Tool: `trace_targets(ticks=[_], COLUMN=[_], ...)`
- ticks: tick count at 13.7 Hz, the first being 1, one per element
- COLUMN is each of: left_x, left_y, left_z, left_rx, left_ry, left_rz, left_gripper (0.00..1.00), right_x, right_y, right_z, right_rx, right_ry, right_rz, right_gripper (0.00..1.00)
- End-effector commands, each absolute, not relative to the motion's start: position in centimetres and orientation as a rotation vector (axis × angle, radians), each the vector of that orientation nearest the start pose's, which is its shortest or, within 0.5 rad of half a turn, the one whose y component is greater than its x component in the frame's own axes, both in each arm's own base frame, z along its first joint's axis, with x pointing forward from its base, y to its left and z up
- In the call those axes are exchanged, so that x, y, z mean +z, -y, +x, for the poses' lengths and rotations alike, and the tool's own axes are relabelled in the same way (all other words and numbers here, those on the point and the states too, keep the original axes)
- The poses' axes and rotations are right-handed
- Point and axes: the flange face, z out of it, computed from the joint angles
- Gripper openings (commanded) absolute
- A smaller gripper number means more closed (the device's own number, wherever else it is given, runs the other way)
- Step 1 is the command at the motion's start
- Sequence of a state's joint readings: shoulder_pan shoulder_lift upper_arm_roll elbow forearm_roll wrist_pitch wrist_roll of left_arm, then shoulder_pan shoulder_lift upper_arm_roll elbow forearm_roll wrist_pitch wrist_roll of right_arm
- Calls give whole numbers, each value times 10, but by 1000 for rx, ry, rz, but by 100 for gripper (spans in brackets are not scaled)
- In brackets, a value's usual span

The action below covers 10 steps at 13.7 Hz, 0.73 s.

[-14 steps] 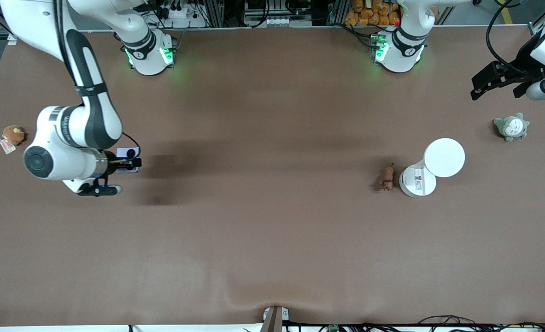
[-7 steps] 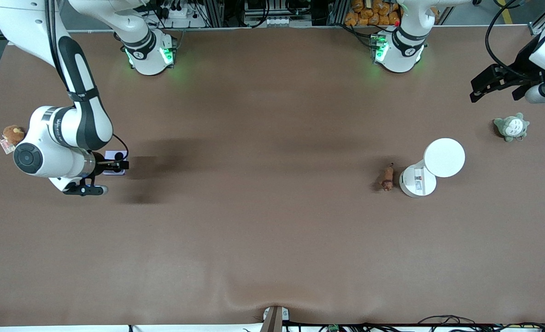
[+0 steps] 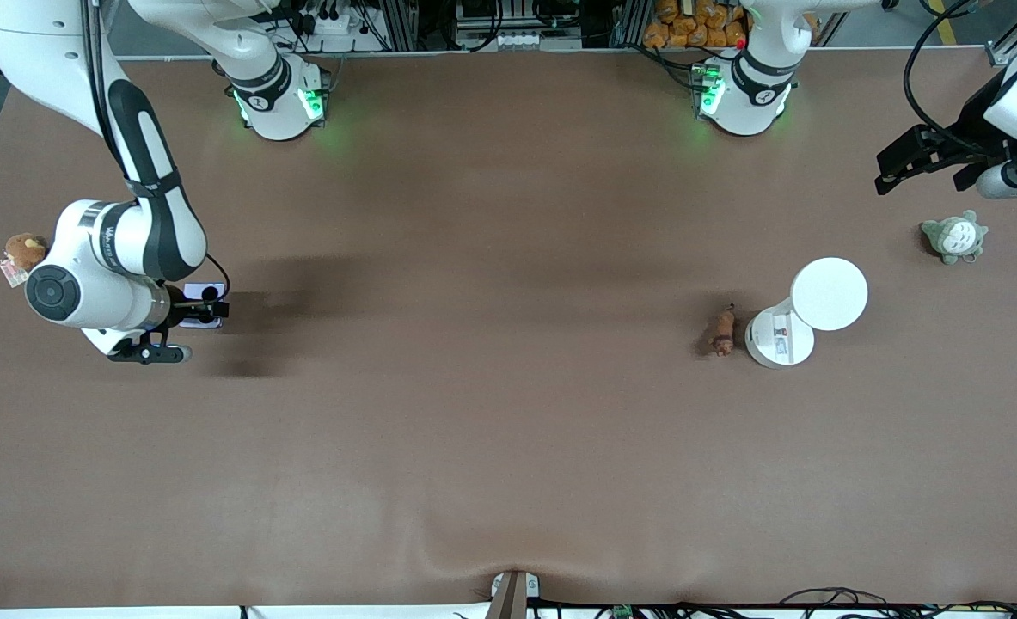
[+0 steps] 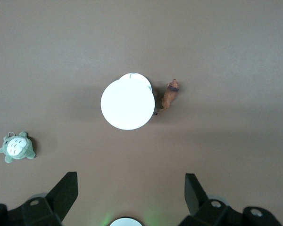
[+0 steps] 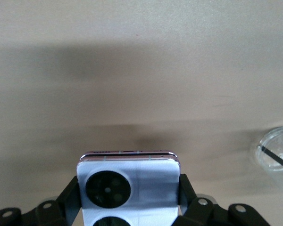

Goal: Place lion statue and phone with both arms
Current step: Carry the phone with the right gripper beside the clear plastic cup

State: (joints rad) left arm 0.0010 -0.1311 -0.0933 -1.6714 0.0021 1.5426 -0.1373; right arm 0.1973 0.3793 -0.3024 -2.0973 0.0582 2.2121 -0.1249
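Observation:
My right gripper (image 3: 205, 308) is shut on the phone (image 3: 199, 291), a pale lilac square with black camera circles. It holds the phone above the table toward the right arm's end. In the right wrist view the phone (image 5: 127, 181) sits between the black fingers (image 5: 71, 194). The lion statue (image 3: 723, 331), small and reddish-brown, lies on the table beside a white round stand (image 3: 829, 294). My left gripper (image 3: 891, 168) hangs open and empty over the table at the left arm's end. The left wrist view shows the lion statue (image 4: 169, 95) well apart from the left gripper (image 4: 131, 190).
A grey-green plush (image 3: 953, 236) lies near the left arm's end, also in the left wrist view (image 4: 17, 147). A brown plush with a tag (image 3: 23, 251) sits at the table edge by the right arm. The white stand (image 4: 127, 104) rises off the table next to the lion.
The right arm has carried the phone farther toward its own end of the table. The left gripper has hardly moved. The lion statue has not moved.

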Motion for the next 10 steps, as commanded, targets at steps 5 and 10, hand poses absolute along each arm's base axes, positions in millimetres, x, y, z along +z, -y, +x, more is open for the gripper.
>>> trace_targets(ticks=[5, 10], left_x=[646, 646], left_y=[54, 54], left_z=[511, 511], left_rx=[-15, -15], left_ry=[66, 66], left_rz=[-3146, -3146], left_gripper=[100, 100], right_x=[196, 182], right_y=[100, 102], right_z=[531, 523], right_rx=[381, 360], right_ry=[60, 68], right_rz=[-3154, -3164], right_gripper=[0, 0])
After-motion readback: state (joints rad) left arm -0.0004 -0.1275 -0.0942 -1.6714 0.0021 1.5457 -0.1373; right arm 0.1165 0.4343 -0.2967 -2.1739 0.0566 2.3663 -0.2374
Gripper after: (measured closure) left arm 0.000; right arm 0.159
